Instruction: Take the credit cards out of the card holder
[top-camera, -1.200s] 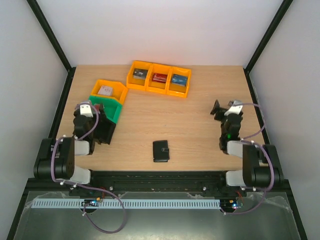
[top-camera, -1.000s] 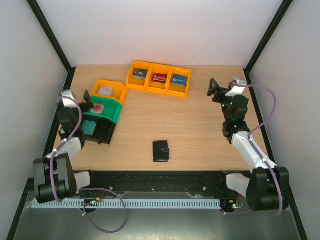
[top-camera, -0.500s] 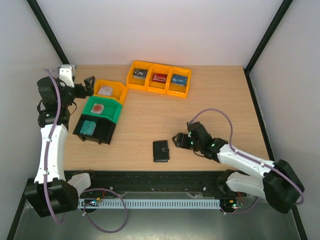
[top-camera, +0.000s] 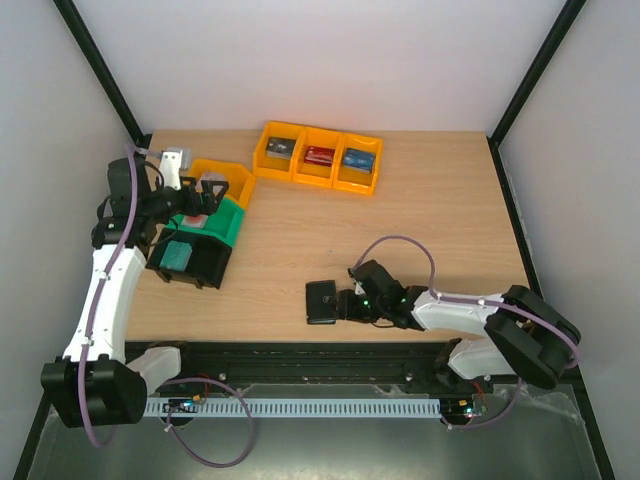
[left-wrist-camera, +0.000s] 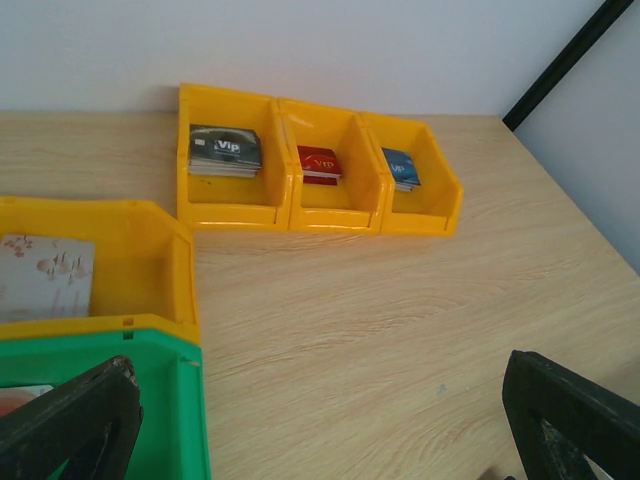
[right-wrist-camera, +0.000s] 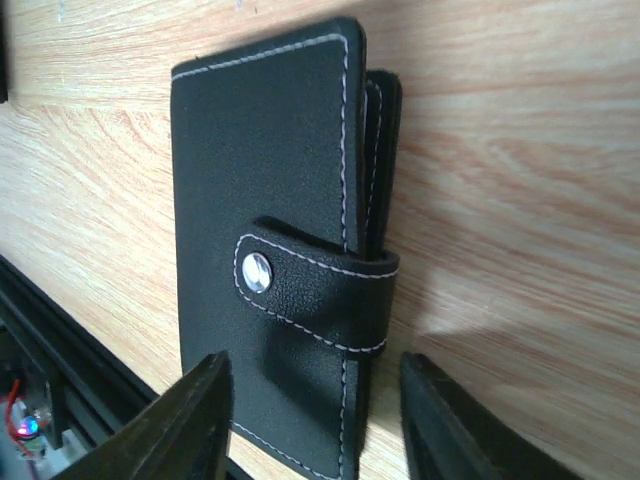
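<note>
pale wooden desk (top-camera: 420, 220), white walls: the card holder (right-wrist-camera: 270, 240) lies snapped shut near the front edge, right claw (right-wrist-camera: 315, 420) spread astride its tab end, seemingly to grip it; left claw (left-wrist-camera: 320, 430), also apart, hovers over the green bin (left-wrist-camera: 170, 420).

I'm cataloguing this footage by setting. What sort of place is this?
Most likely a robotics lab test cell: a wooden table boxed in by white walls and black frame posts, two robot arms mounted at its near edge, and yellow bins.
</note>
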